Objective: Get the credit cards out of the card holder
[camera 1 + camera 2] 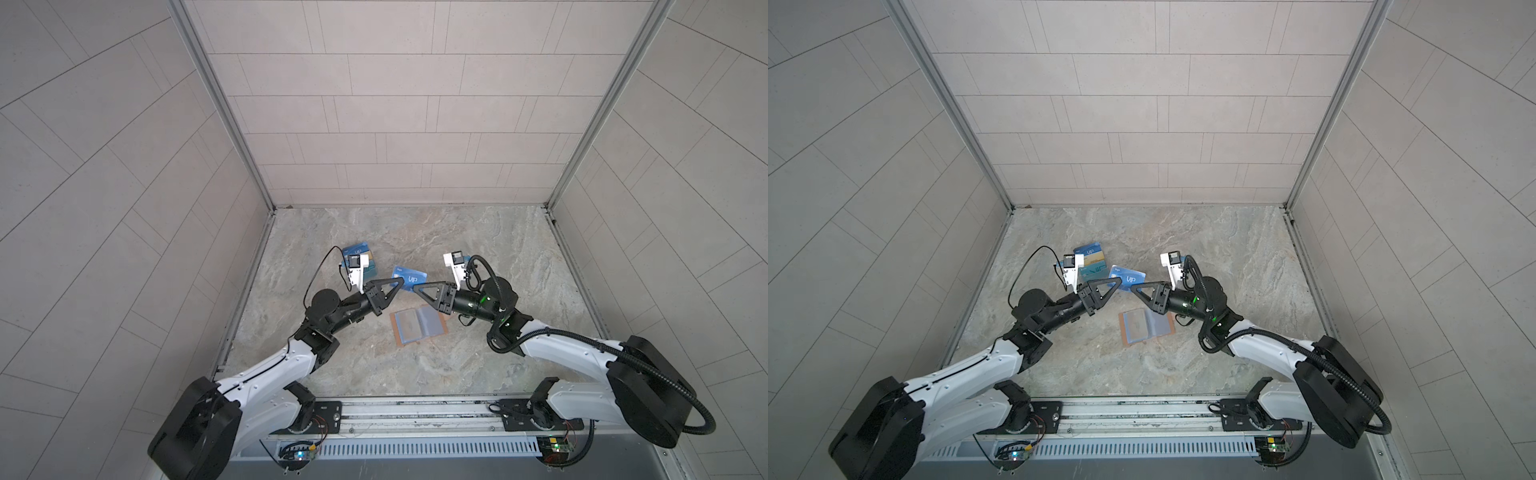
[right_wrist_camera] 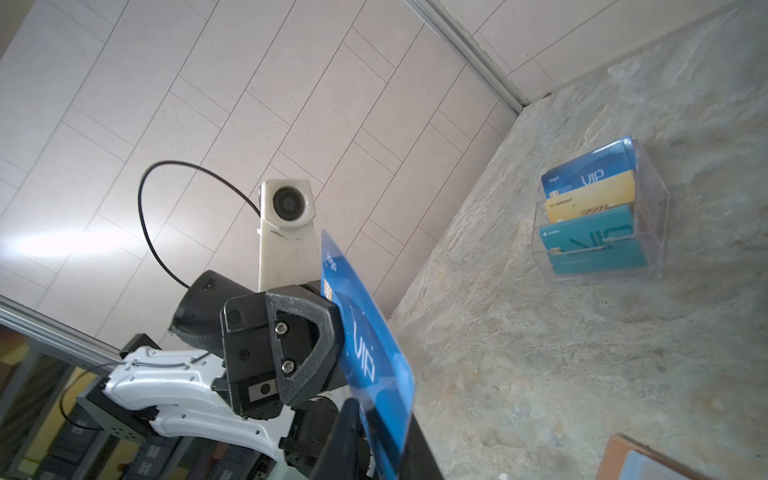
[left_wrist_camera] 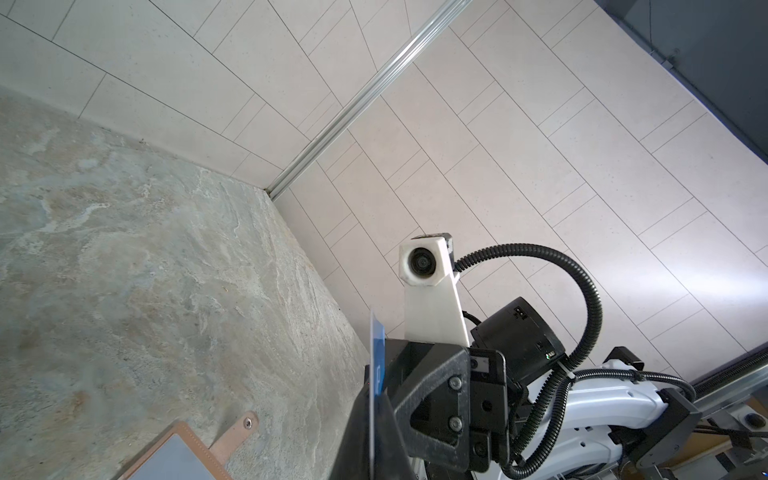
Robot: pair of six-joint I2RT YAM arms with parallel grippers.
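Card holder lies opened flat on the marbled table, near the middle, with its pale plastic sleeves facing up. In the left wrist view its snap tab sticks out from the brown edge.

Above the table and a little further back, a blue card marked VIP hangs in the air between the two grippers, which face each other tip to tip with a small gap between them in both top views. The left gripper is clamped on one end of the card; the right wrist view shows one black finger pressed against the printed face. The right gripper pinches the opposite end, with a finger on each face of the card.

Well to the left and further back, a clear stand on the table holds three more cards in tiers: a blue one, a gold one and a teal one. In a top view the left wrist camera partly hides the stand.
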